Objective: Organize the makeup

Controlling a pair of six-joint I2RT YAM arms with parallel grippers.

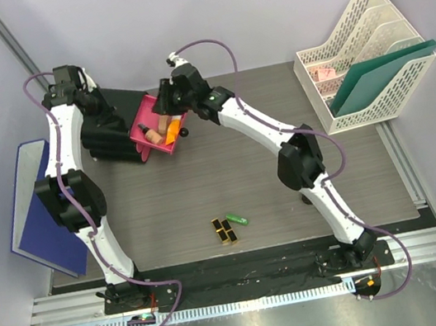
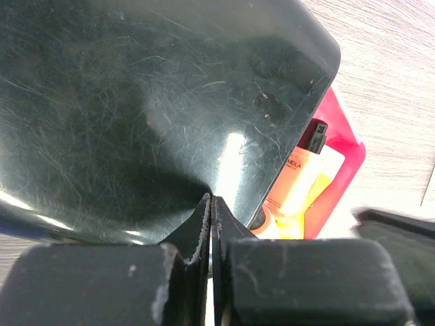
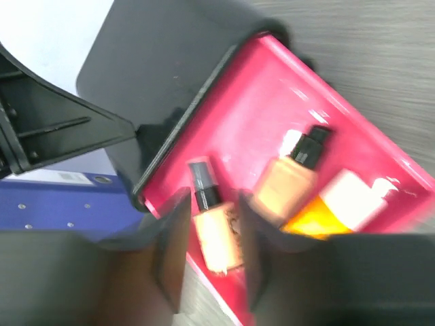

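Note:
The pink drawer (image 1: 145, 112) stands pulled out of the black box (image 1: 112, 130). In it lie two beige black-capped foundation bottles (image 3: 216, 234) (image 3: 289, 178) and the orange white-capped tube (image 3: 343, 204). My right gripper (image 3: 212, 204) is closing over the drawer, with a finger on each side of the left bottle, not gripping it. My left gripper (image 2: 212, 202) is shut and empty, its tips against the box's glossy top (image 2: 136, 102). Black-and-gold lipsticks (image 1: 225, 230) and the green tube (image 1: 237, 219) lie on the table near the front. One compact is partly in view beside my right arm.
A white file rack (image 1: 358, 22) with green folders stands at the back right. A blue binder (image 1: 33, 206) lies at the table's left edge. The left wrist view shows the drawer's corner (image 2: 350, 159) with a black-capped bottle (image 2: 302, 170) in it.

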